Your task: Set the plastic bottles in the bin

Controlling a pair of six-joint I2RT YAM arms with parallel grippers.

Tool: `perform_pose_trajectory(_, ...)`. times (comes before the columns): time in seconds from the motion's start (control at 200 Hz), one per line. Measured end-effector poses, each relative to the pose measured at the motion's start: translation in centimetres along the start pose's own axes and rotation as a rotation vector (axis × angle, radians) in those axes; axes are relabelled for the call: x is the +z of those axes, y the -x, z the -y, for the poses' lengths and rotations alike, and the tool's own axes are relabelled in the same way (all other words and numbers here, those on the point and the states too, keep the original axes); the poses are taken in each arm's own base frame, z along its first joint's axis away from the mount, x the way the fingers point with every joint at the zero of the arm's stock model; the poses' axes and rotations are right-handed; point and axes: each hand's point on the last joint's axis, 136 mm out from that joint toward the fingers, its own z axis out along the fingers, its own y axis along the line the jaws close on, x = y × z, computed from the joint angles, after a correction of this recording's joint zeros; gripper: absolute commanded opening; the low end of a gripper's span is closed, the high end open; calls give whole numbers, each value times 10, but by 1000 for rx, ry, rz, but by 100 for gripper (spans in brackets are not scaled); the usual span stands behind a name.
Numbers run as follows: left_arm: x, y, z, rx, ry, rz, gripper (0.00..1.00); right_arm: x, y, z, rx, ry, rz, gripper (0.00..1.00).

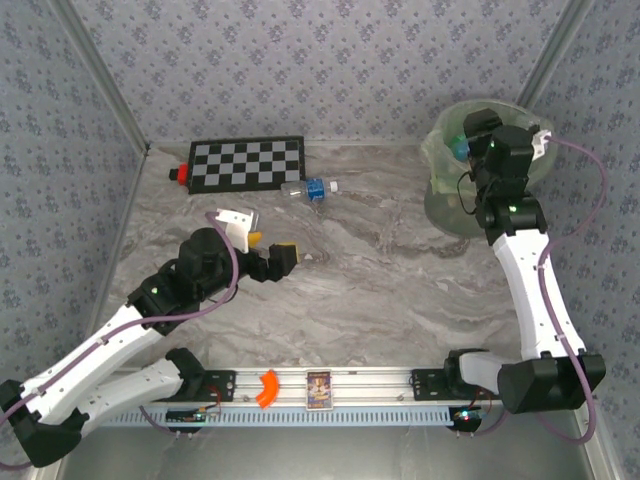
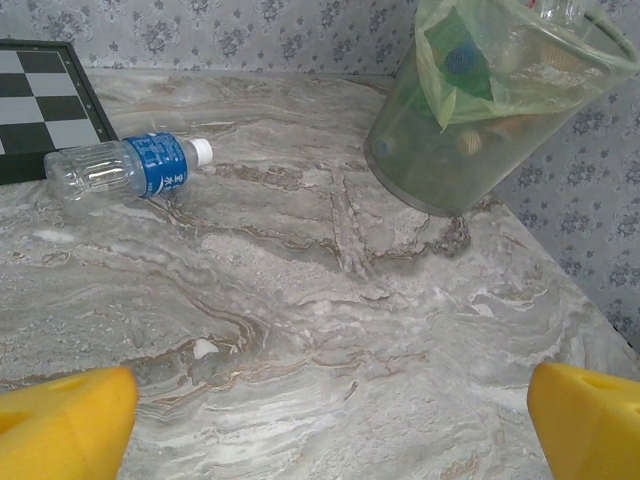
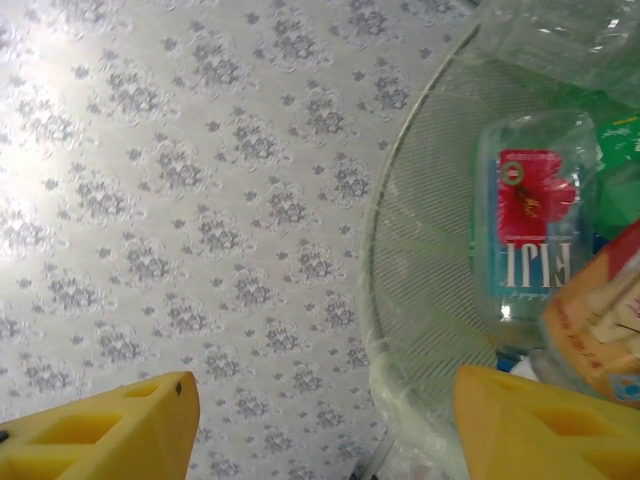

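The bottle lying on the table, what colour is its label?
Blue, on a clear bottle with a white cap; the left wrist view shows it best.

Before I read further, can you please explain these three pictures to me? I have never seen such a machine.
You see two white robot arms bolted to a marble-patterned table. One picture looks down from above; the other two come from small cameras on the wrists, where the yellow shapes are the fingers.

The left pincer is open and empty above the table. The right pincer is open over the bin, where several bottles already lie, among them a Fiji bottle.

One clear bottle with a blue label lies on its side on the table, beside a checkerboard.
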Motion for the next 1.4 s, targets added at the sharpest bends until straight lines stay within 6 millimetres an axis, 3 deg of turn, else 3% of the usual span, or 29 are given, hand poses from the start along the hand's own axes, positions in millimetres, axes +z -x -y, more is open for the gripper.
perform_pose_trajectory(0.14,4,-2,-2,1,14,-8,100,-4,-1,-10,-75,25,-28,83)
perform_pose_trajectory(0.21,7,-4,-4,2,25,-15,100,-5,-5,-12,-110,37,-55,100)
perform_pose_trajectory(0.465,31,-10,-13,9,95,-71,100,-10,-46,-14,-290,84,-217,100)
perform_pose_trajectory(0.67,52,-13,-24,1,152,-111,100,-25,-103,-9,-465,140,-359,100)
perform_pose_trajectory(0.925,62,-8,-70,-81,290,-104,100,-65,-188,-13,-671,298,-530,100)
perform_pose_trajectory(1.149,59,0,-90,-113,351,-72,100,-86,-266,11,-798,353,-681,100)
perform_pose_trajectory(1.259,56,5,-99,-126,378,-49,100,-90,-292,19,-839,357,-717,100)
perform_pose_trajectory(1.399,59,12,-121,-159,421,-23,100,-88,-308,32,-847,331,-727,100)
